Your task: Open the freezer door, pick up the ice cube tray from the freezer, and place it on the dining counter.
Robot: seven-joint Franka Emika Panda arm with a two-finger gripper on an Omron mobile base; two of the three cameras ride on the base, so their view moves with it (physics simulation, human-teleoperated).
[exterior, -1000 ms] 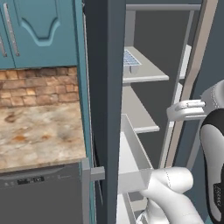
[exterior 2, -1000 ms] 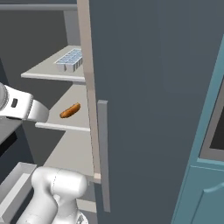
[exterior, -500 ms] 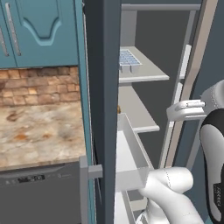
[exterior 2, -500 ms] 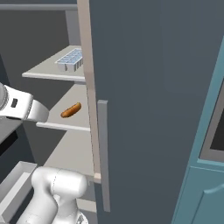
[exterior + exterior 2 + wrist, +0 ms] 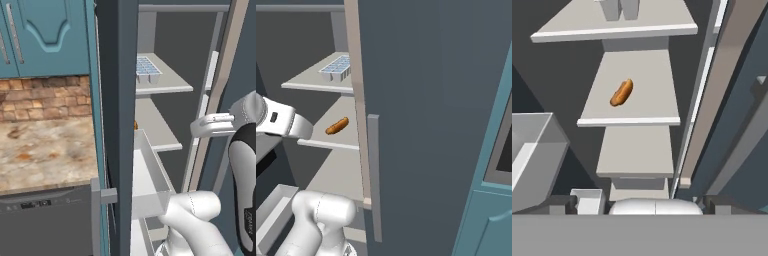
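A: Freezer door (image 5: 431, 100) stands open. The tray (image 5: 147, 69) sits on the upper shelf (image 5: 170, 82), near the shelf's front edge. In the hand view it lies ahead of and above the jaws, well apart from them, with just its front wall at the top of that view.

B: State of the jaws?

A: Fingertips are not clearly visible in the hand view, so the frames alone do not settle it; the recording has them spread as wide as they go, with nothing between them. The wrist hangs beside the open compartment, level with the middle shelf (image 5: 632, 107).

B: What lies between jaws and tray?

A: A small orange-brown item, sausage-like (image 5: 621, 92), on the middle shelf, ahead of the jaws and below the tray. A drawer bin (image 5: 150, 175) juts out lower still.

B: Handling estimate for the tray?

A: Judged light, rigid, thin-walled plastic; probably slick. Low and flat, so it likely slides on the shelf if nudged. Best hold, by judgement: jaws across the short width, pinching the two long outer walls near the middle, so it stays level. A grip on one cell wall would probably tilt it.

B: Risk?

A: Pushing it deeper in before the jaws close.
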